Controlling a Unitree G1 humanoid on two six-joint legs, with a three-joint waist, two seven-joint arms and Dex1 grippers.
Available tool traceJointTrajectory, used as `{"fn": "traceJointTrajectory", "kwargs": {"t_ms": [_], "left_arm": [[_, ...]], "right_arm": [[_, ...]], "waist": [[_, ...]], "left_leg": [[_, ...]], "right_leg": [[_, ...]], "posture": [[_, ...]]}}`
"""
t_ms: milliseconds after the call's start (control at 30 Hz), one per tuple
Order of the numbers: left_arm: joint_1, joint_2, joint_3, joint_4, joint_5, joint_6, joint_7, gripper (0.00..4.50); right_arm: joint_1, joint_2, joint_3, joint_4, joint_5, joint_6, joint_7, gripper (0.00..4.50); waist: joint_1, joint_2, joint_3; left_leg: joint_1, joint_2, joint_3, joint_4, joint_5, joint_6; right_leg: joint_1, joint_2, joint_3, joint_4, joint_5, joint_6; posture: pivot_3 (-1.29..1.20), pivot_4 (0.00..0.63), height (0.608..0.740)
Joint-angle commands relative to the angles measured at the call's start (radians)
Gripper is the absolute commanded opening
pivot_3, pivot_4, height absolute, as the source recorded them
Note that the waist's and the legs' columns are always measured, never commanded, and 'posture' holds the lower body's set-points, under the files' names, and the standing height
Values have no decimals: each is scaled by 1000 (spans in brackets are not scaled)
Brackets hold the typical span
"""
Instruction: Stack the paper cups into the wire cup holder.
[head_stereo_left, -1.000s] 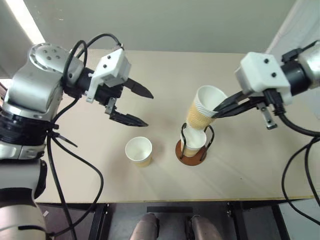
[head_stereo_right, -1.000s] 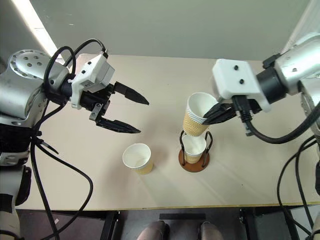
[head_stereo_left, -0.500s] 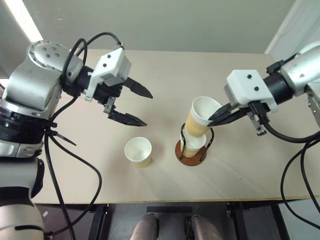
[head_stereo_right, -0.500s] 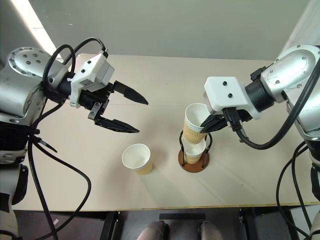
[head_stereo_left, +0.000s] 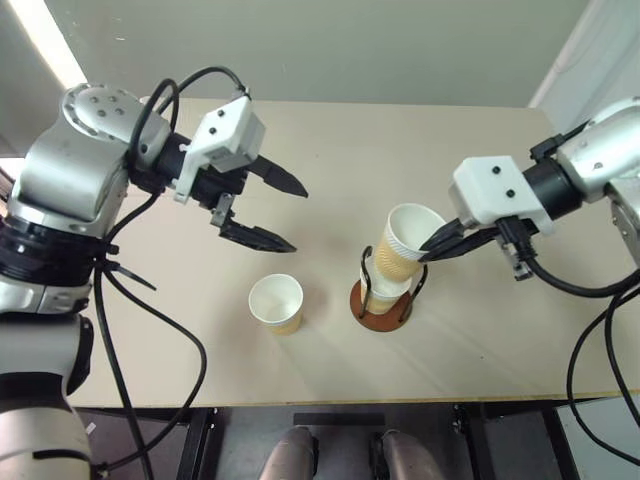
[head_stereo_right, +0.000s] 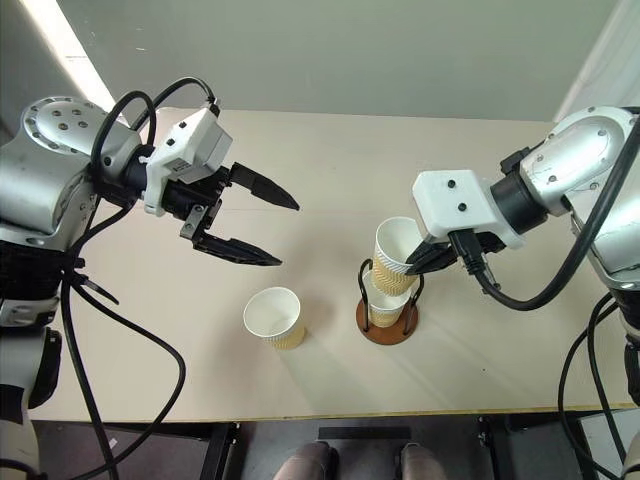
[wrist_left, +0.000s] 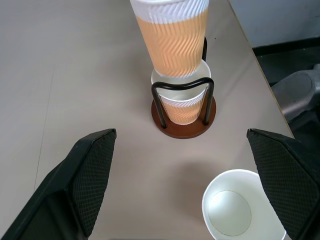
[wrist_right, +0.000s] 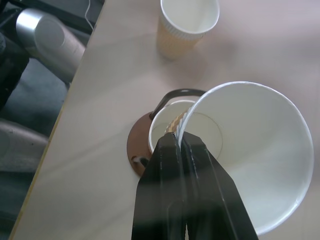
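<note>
My right gripper is shut on the rim of a tan paper cup, pinching its wall between the fingers. The held cup tilts, and its bottom reaches the mouth of a second paper cup standing in the wire cup holder. The holder has a rust-brown base and black loops. A third paper cup stands upright on the table, left of the holder. My left gripper hovers open and empty above the table, up and left of the free cup.
The beige table has bare surface around the holder on all sides. Its front edge runs a little below the holder and the free cup. Its right edge runs beneath my right arm.
My right gripper has come down and slightly left with its cup, bringing the cup's bottom from above the holder to the standing cup's mouth. The left arm has stayed still.
</note>
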Motion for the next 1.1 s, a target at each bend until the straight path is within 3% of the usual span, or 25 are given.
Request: {"fn": "traceJointTrajectory", "kwargs": {"t_ms": [33, 133, 233, 600, 867, 1100], "left_arm": [[-27, 10, 14, -13, -8, -12, -35, 4500], [-20, 14, 22, -28, -11, 0, -35, 4500], [-9, 19, 30, -46, -13, 11, -35, 4500], [4, 12, 37, -58, 27, 13, -29, 4500], [60, 28, 20, -103, 156, -32, 3, 4500], [94, 35, -20, -124, 245, -76, -14, 4500]], "right_arm": [[-2, 1, 1, -4, -30, -40, 1, 20], [6, 3, 7, -6, -43, -58, 5, 20], [9, 4, 5, -11, -43, -60, 12, 586], [-33, 54, -58, 33, -3, 53, -62, 4278], [-21, 15, -193, 100, 60, 174, -143, 4278], [40, -46, -219, 123, 65, 155, -153, 4278]], "waist": [[0, 0, 0], [0, 0, 0], [0, 0, 0], [-2, 0, 0], [-1, 0, 0], [-4, 0, 0]], "left_leg": [[0, 0, 0, 0, 0, 0], [0, 0, 0, 0, 0, 0], [0, 0, 0, 0, 0, 0], [0, 0, 0, 0, 0, 0], [0, 0, 0, 0, 0, 0], [1, 0, 0, 0, 0, 0]], "right_leg": [[0, 0, 0, 0, 0, 0], [0, 0, 0, 0, 0, 0], [0, 0, 0, 0, 0, 0], [0, 0, 0, 0, 0, 0], [0, 0, 0, 0, 0, 0], [1, 0, 0, 0, 0, 0]], "posture": [[0, 150, 740], [0, 150, 740], [0, 150, 740], [0, 150, 740], [0, 150, 740], [0, 150, 740]]}}
